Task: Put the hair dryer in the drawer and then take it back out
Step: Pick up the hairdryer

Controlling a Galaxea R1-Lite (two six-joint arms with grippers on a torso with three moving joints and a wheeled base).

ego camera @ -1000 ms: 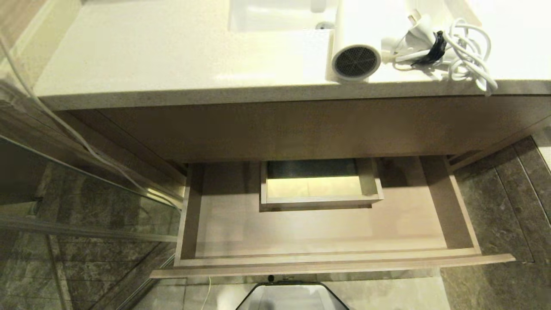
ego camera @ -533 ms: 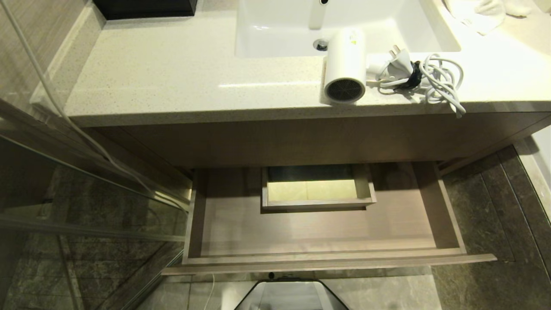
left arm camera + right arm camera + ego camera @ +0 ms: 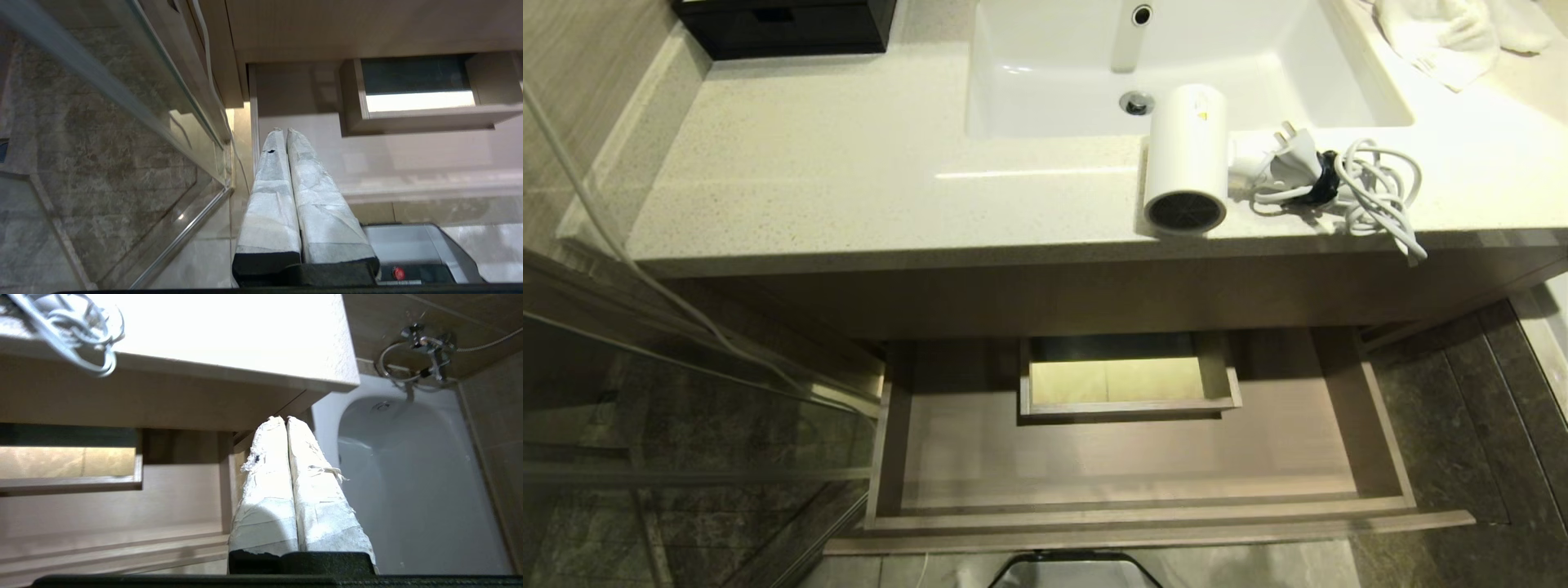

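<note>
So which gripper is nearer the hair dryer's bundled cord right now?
Right. The right gripper, shut, sits below the countertop's right end, with the cord in its view. The left gripper, shut, is over the drawer's left side, farther from it.

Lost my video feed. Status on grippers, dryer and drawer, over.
Left gripper shut, empty. Right gripper shut, empty, below the counter edge. Dryer on counter by sink, cord bundled beside it. Drawer open; nothing blocking.

No legible text; only a small yellow warning sticker on the hair dryer.
</note>
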